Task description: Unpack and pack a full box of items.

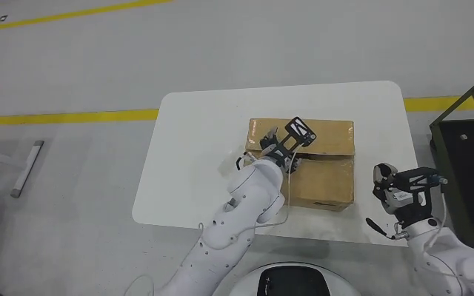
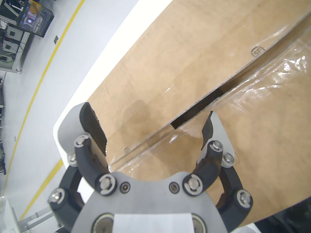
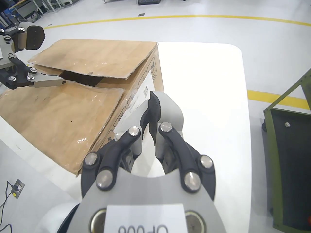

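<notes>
The left gripper [image 2: 148, 117] is holding its fingers wide apart over the seam of the cardboard box [image 1: 326, 177] sitting on the white table [image 1: 200, 148]. The right wrist view is showing one finger [image 3: 48, 82] with its tip at the flap gap. The right gripper [image 3: 151, 103] is hanging beside the box, fingers together, empty.

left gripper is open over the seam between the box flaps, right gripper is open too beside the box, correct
Not quite. The right gripper is shut, jaws together, as the right wrist view shows. The rest holds: the left gripper is open over the flap seam of the box, and the right one is beside it.
</notes>
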Controlling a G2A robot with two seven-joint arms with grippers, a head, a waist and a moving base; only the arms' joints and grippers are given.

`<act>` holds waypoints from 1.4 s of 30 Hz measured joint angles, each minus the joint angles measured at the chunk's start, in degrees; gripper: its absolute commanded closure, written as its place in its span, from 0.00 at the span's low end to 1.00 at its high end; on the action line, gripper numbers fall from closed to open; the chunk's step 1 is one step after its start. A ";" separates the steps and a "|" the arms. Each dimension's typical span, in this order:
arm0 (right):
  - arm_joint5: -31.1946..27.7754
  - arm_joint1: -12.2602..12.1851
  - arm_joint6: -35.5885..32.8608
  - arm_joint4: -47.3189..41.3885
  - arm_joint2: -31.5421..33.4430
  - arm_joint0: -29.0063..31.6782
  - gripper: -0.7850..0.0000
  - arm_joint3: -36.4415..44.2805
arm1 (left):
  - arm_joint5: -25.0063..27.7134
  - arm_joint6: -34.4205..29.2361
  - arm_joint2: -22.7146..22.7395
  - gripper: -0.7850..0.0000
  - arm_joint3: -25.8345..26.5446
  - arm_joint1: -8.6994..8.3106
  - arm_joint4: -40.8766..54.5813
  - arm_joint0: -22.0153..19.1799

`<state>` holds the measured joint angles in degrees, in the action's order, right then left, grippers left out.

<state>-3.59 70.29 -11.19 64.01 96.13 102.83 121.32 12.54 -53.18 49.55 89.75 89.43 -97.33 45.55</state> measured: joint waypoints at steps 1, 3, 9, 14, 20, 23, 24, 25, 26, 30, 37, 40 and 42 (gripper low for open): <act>-0.05 0.01 0.01 0.01 0.00 0.00 1.00 0.00 | -0.11 0.28 0.02 0.00 -0.44 0.07 -0.14 -0.23; -0.04 0.03 0.02 -0.14 0.01 0.00 1.00 -0.02 | -0.53 0.95 0.06 0.00 -1.41 0.23 -0.67 -0.80; 0.12 0.08 -0.07 -0.35 0.18 -0.25 1.00 -0.01 | -0.11 4.03 -0.22 1.00 -3.49 0.53 -2.96 -1.99; 0.28 0.12 -0.15 -0.61 0.38 -0.50 1.00 -0.18 | -0.06 5.77 0.40 1.00 -3.19 0.57 -3.94 -1.54; 0.28 0.15 -0.53 -0.83 0.60 -0.74 1.00 -0.26 | 0.66 7.45 1.05 1.00 -2.09 0.41 -5.80 -0.11; 0.24 0.16 -0.58 -1.01 0.76 -0.82 1.00 -0.28 | 1.15 7.41 1.64 1.00 -1.50 0.39 -5.28 0.68; 0.19 0.16 -0.59 -1.05 0.81 -0.83 1.00 -0.28 | 1.26 7.35 1.76 1.00 -1.30 0.39 -5.26 0.87; 0.15 0.17 -0.61 -1.07 0.84 -0.83 1.00 -0.28 | 1.33 7.28 1.88 1.00 -1.04 0.39 -5.25 1.06; 0.11 0.17 -0.65 -1.09 0.89 -0.84 1.00 -0.25 | 1.46 7.18 2.01 1.00 -0.60 0.39 -5.18 1.34; -0.03 0.19 -0.76 -1.40 1.09 -0.83 1.00 0.06 | 2.17 6.24 2.59 1.00 1.81 0.31 -5.26 2.40; -0.35 0.21 -0.76 -2.08 1.95 -0.26 1.00 1.05 | 4.01 4.29 4.09 0.00 7.56 -0.13 -6.68 4.99; -0.43 0.23 -0.57 -2.37 2.22 -0.01 1.00 1.36 | 3.13 4.27 4.36 0.00 7.64 -0.02 -7.07 4.91; -0.43 0.25 -0.45 -2.55 2.41 0.14 1.00 1.70 | 1.88 5.09 4.10 0.00 6.46 0.29 -7.44 3.51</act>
<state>-4.02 70.54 -11.64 61.46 98.55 102.96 123.02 14.42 -48.09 53.66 96.22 89.73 -104.77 49.06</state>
